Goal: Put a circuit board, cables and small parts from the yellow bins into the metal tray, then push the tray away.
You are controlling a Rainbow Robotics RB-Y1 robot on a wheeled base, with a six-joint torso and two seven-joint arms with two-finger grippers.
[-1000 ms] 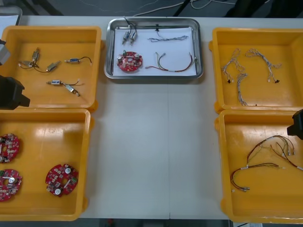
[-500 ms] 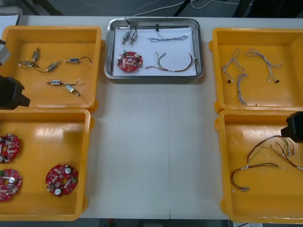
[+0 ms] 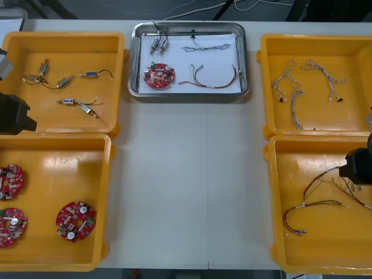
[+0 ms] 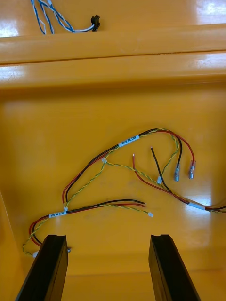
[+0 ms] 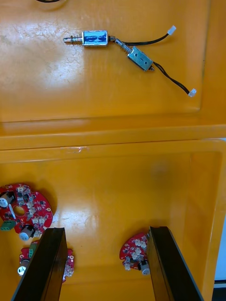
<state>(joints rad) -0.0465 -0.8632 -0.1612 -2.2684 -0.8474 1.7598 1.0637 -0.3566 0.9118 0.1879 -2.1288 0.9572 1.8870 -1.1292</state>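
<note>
The metal tray (image 3: 189,93) lies at the far middle of the table, white inside. It holds a red circuit board (image 3: 158,75), small metal parts (image 3: 158,42), a blue and white cable (image 3: 206,47) and a red and yellow cable (image 3: 214,80). My right gripper (image 4: 108,268) hangs open above the near right yellow bin (image 3: 273,203), over the red and yellow cables (image 4: 127,164); nothing is between its fingers (image 4: 49,265). At the table's left edge my left gripper (image 5: 106,265) is open over the wall between the two left bins, above circuit boards (image 5: 23,214).
The far left bin (image 3: 64,38) holds several small metal parts (image 3: 78,104). Three circuit boards (image 3: 75,221) lie in the near left bin (image 3: 107,192). Blue and white cables (image 3: 293,87) lie in the far right bin (image 3: 264,87). Bare table runs between the bins in front of the tray.
My right arm has come in from the right edge, a little leftward and nearer over the near right bin. The left arm and the tray's contents have not moved.
</note>
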